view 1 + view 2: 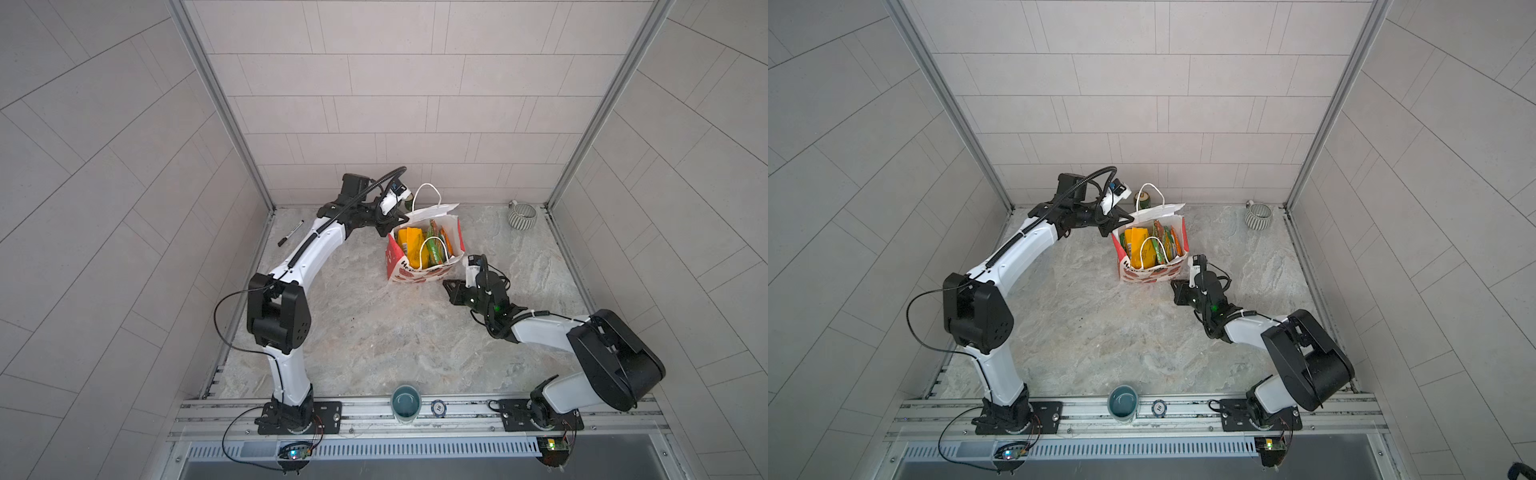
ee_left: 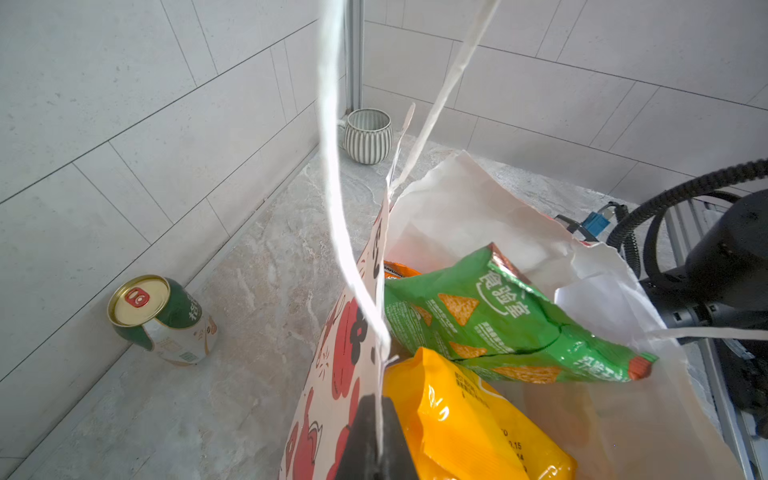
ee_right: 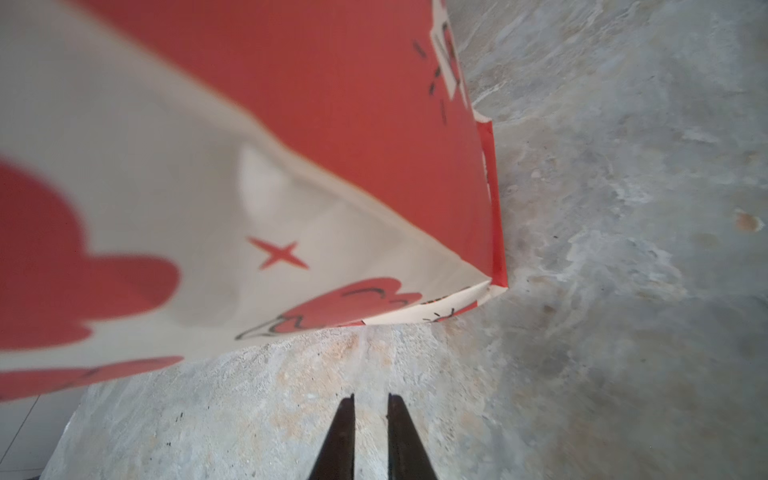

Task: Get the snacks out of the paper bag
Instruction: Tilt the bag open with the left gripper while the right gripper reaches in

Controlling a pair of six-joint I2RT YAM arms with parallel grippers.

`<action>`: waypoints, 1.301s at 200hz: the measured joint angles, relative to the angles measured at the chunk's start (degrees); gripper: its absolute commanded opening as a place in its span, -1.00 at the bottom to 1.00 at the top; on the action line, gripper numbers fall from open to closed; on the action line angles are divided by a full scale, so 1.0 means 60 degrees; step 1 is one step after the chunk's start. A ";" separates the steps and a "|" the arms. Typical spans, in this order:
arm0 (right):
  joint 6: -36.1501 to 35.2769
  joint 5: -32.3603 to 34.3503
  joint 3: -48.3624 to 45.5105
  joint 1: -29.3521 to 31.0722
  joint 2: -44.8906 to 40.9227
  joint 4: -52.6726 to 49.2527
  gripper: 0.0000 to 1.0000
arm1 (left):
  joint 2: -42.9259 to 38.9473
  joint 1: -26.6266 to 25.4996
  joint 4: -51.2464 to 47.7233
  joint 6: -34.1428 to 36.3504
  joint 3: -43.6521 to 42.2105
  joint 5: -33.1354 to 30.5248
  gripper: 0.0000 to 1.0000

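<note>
The paper bag [image 1: 415,272] [image 1: 1150,274] stands upright and open at the back middle of the table. Snacks stand inside it: a yellow-orange packet [image 1: 411,245] [image 2: 465,415], a green one [image 1: 434,249] [image 2: 498,316] and a red-orange one [image 1: 446,241]. My left gripper [image 1: 388,232] [image 1: 1115,232] [image 2: 380,415] is shut on the bag's back-left rim, with the paper edge pinched between its jaws. My right gripper [image 1: 446,286] [image 1: 1175,286] [image 3: 370,399] hovers low by the bag's front right corner [image 3: 494,286]. Its fingers stand a narrow gap apart, holding nothing.
A green-and-white can [image 2: 162,320] [image 1: 1144,199] stands behind the bag by the back wall. A striped mug [image 1: 523,215] sits in the back right corner, a pen [image 1: 291,233] at the back left. A teal cup [image 1: 406,403] and a chip [image 1: 437,408] rest on the front rail.
</note>
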 measured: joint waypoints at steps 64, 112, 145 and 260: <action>-0.1548 0.0933 -0.0495 0.0040 -0.5544 -0.3111 -0.61 | -0.1220 -0.0117 0.1344 -0.0033 -0.1891 0.0033 -1.00; -0.2313 0.1464 0.2076 -0.0922 -0.7541 -0.6666 -0.55 | -0.1574 -0.0138 0.2222 -0.0284 -0.2550 -0.0058 -1.00; -0.2976 0.0535 0.6127 -0.0761 -0.4710 -0.8408 -0.45 | -0.1570 -0.0138 0.2248 -0.0499 -0.2546 0.0007 -1.00; -0.3238 0.1177 0.8327 0.1242 -0.1588 -1.1027 -0.09 | -0.2084 -0.0331 0.2510 -0.0718 -0.3231 0.0044 -1.00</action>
